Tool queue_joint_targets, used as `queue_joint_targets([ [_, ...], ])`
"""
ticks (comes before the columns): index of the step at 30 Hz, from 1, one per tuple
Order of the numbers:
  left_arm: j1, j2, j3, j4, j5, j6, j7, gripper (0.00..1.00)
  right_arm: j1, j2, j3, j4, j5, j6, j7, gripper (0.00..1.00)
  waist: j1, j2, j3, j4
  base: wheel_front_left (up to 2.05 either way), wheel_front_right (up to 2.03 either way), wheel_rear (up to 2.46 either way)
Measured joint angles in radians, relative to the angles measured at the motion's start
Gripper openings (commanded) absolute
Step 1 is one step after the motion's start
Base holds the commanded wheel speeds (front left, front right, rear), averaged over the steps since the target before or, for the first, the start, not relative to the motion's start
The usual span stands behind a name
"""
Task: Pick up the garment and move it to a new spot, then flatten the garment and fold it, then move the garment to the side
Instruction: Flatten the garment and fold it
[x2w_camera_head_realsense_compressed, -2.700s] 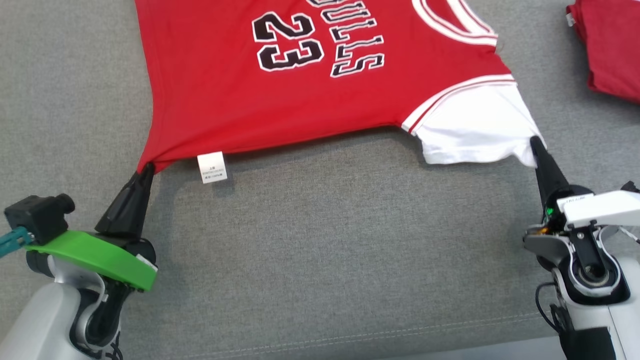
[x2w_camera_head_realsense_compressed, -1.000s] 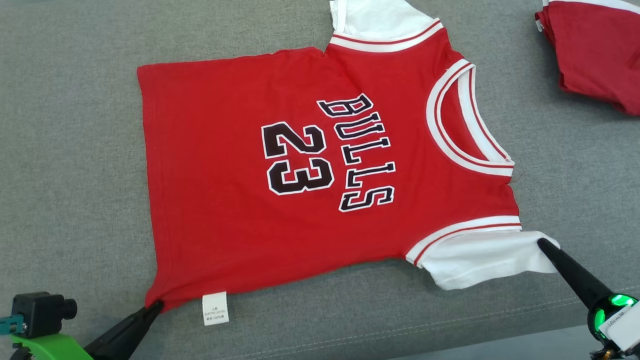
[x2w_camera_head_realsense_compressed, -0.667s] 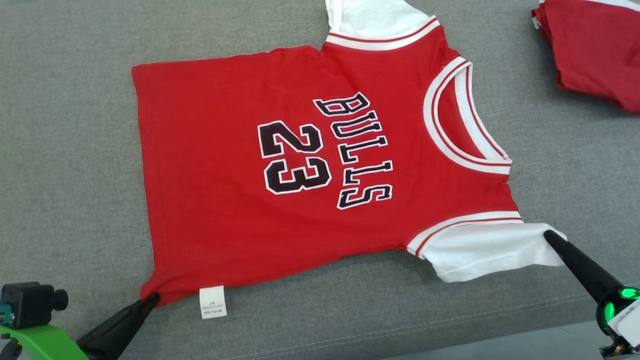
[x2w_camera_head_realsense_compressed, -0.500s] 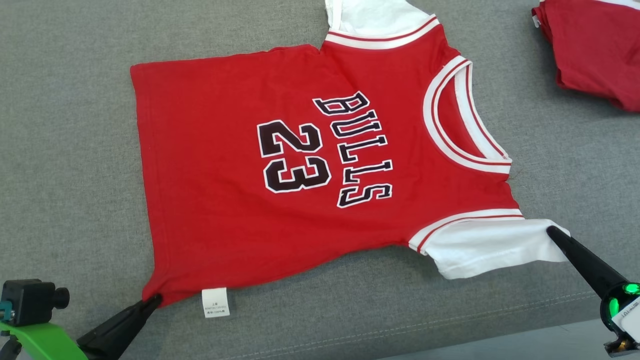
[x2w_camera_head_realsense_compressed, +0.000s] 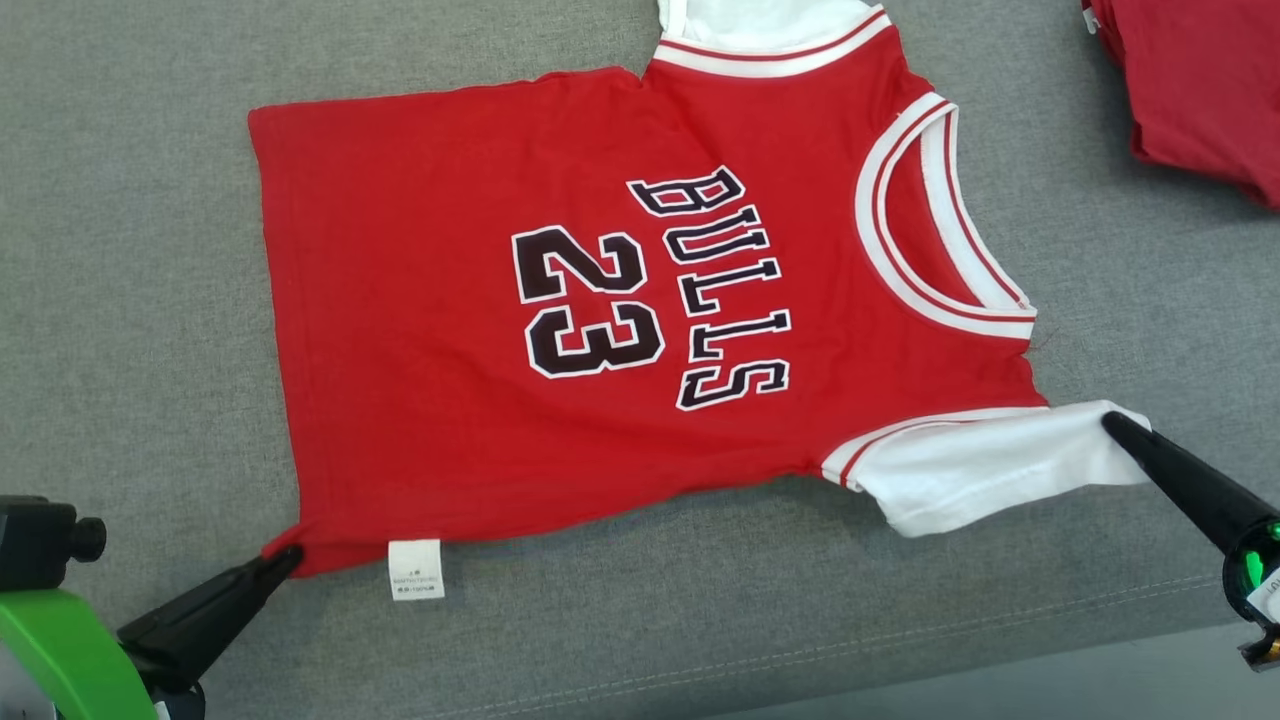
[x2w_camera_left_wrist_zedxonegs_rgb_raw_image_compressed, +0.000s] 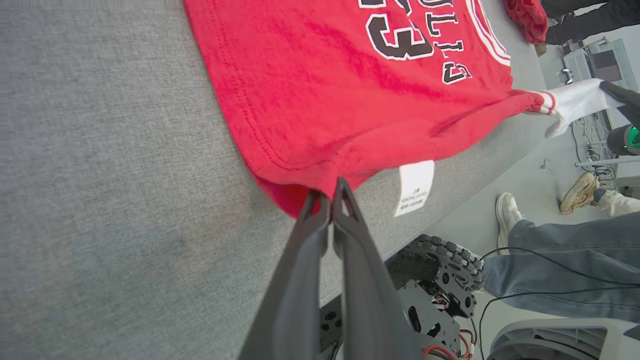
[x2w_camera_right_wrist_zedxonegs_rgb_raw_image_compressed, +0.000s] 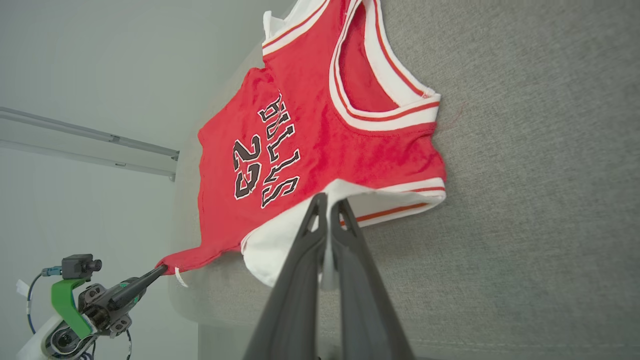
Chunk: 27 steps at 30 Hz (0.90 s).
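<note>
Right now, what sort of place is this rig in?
Probably a robotics lab or test room, not a home: a jersey spread on a grey padded bench, loose cables and gear on the bare floor, and a person in jeans close by.

Inspector: Premises type?
Assessor: Robotics lab. Tangled cables (x2w_camera_left_wrist_zedxonegs_rgb_raw_image_compressed: 602, 172) on pale floor (x2w_camera_left_wrist_zedxonegs_rgb_raw_image_compressed: 525, 175), electronic equipment (x2w_camera_left_wrist_zedxonegs_rgb_raw_image_compressed: 595, 62) far right, bystander's jeans-clad leg (x2w_camera_left_wrist_zedxonegs_rgb_raw_image_compressed: 565, 270) near, bare wall (x2w_camera_right_wrist_zedxonegs_rgb_raw_image_compressed: 75, 65) carrying a rail (x2w_camera_right_wrist_zedxonegs_rgb_raw_image_compressed: 90, 132).
</note>
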Motion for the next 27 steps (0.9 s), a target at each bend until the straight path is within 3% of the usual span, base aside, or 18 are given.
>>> queue_joint_targets([
  [13,-0.114,0.040,0.023,-0.029,-0.069,0.025,0.108,0.00,-0.123,-0.060,0.007,0.008,0.000,-0.026,0.079,0.00,0.0000,0.0000,0.039,0.004,0.00,0.00,0.00],
  [27,-0.289,0.048,0.037,-0.010,-0.105,0.058,0.197,0.00,-0.344,-0.075,0.065,0.054,-0.012,-0.044,0.145,0.00,0.0000,0.0000,0.139,0.000,0.00,0.00,0.00],
])
